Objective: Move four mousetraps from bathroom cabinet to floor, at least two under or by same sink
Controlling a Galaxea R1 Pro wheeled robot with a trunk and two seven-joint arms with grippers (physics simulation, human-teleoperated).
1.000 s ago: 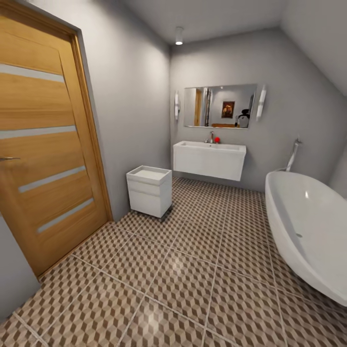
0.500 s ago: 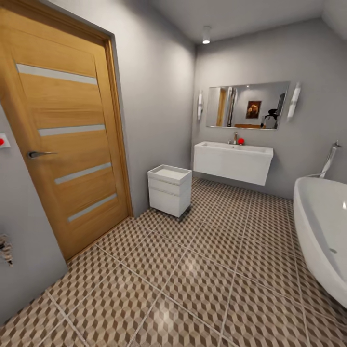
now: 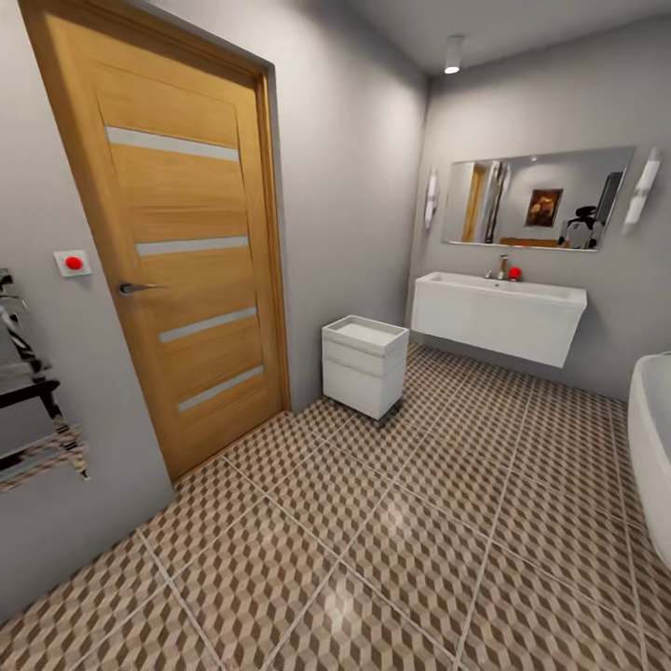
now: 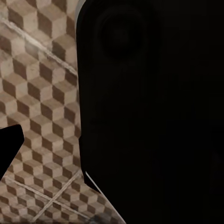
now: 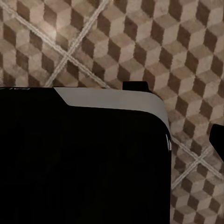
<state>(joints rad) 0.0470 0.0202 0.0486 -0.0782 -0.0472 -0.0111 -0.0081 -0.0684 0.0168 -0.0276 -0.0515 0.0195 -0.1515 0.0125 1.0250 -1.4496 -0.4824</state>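
Observation:
The bathroom floor (image 3: 410, 550), tiled in a brown and beige cube pattern, spreads across the head view. The white wall-hung bathroom sink (image 3: 499, 317) with a chrome tap (image 3: 501, 267) hangs on the far wall under a mirror (image 3: 536, 198). The mousetraps and the orange-brown cabinet are out of view. In the right wrist view one dark fingertip (image 5: 136, 86) of my right gripper (image 5: 176, 113) shows over the tiles, holding nothing. One dark fingertip (image 4: 9, 147) of my left gripper pokes in beside my black body.
A closed wooden door (image 3: 186, 252) stands at the left, with a chrome rail (image 3: 23, 391) on the wall nearer me. A small white drawer unit (image 3: 363, 365) sits between door and sink. The white bathtub (image 3: 652, 447) edges in at the right.
The whole head view has swung left: the door now fills more of the left and the bathtub has slid toward the right edge. Nothing in the room has moved.

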